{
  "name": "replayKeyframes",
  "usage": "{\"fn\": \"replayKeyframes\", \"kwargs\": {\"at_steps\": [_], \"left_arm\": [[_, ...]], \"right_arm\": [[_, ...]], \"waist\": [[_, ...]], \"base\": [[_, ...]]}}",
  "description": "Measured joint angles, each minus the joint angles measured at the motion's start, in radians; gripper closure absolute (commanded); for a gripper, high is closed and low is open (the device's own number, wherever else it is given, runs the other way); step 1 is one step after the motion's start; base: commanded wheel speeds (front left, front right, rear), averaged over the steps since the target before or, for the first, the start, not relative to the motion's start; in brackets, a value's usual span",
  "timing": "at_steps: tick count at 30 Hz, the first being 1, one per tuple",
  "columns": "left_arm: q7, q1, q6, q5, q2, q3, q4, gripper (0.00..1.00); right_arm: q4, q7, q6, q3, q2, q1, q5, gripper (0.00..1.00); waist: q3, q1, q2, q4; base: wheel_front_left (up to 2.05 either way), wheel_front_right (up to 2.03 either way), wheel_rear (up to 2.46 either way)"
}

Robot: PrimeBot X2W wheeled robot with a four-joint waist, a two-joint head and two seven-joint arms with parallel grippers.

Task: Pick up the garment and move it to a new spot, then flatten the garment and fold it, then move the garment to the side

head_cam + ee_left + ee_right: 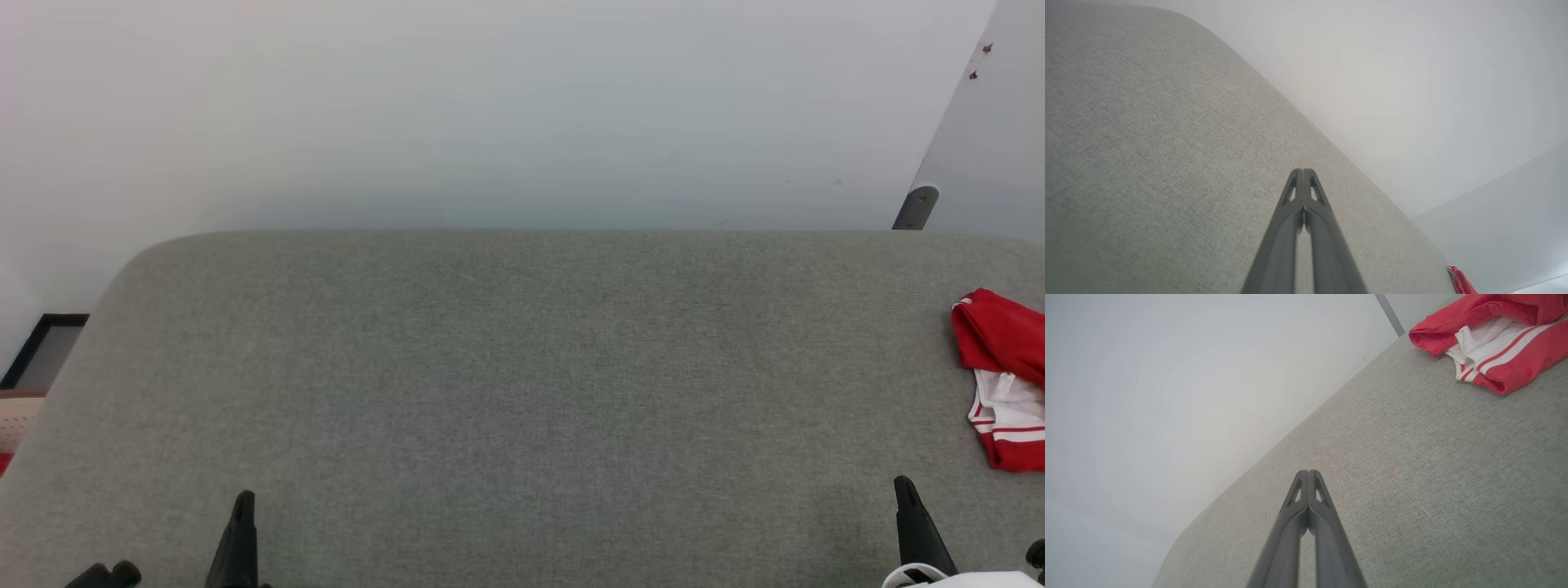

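We look down from the head on the grey cushion (522, 367), both wrist views skimming it low, all sharing the garment (998, 380) on the right.

Down at the lower left of the head view, the left claw (244, 500) stands with its tips pressed together, pointing up the frame. Over at the lower right, the right claw (904, 487) matches it, sealed tight, a slice of pale wrist (967, 580) showing behind. Both wrist views agree: each pair of dark fingers (1278, 245) meets at the tip.
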Motion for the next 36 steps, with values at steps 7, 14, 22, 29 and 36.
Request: {"fn": "replayKeyframes", "kwargs": {"at_steps": [7,14,22,29,36], "left_arm": [[0.020,-0.019,0.000,-0.081,-0.010,0.001,0.004,1.00],[0.044,-0.039,0.000,-0.154,-0.018,0.003,0.008,1.00],[0.067,-0.060,-0.001,-0.232,-0.030,0.004,0.013,1.00],[0.086,-0.077,-0.001,-0.296,-0.038,0.005,0.017,1.00],[0.103,-0.093,-0.001,-0.357,-0.045,0.006,0.021,1.00]], "right_arm": [[0.003,0.023,0.000,-0.001,0.000,-0.013,0.088,1.00],[0.006,0.044,0.000,-0.002,0.000,-0.029,0.176,1.00],[0.009,0.067,0.000,-0.003,-0.001,-0.047,0.261,1.00],[0.011,0.085,0.000,-0.003,-0.001,-0.063,0.336,1.00],[0.013,0.102,0.000,-0.004,-0.001,-0.080,0.409,1.00]], "waist": [[0.005,0.0000,0.0000,-0.005],[0.009,0.0000,0.0000,-0.011],[0.015,0.0000,0.0000,-0.017],[0.019,0.0000,0.0000,-0.022],[0.024,0.0000,0.0000,-0.028]], "base": [[0.00,0.00,0.00],[0.00,0.00,0.00],[0.00,0.00,0.00],[0.00,0.00,0.00],[0.00,0.00,0.00]]}}
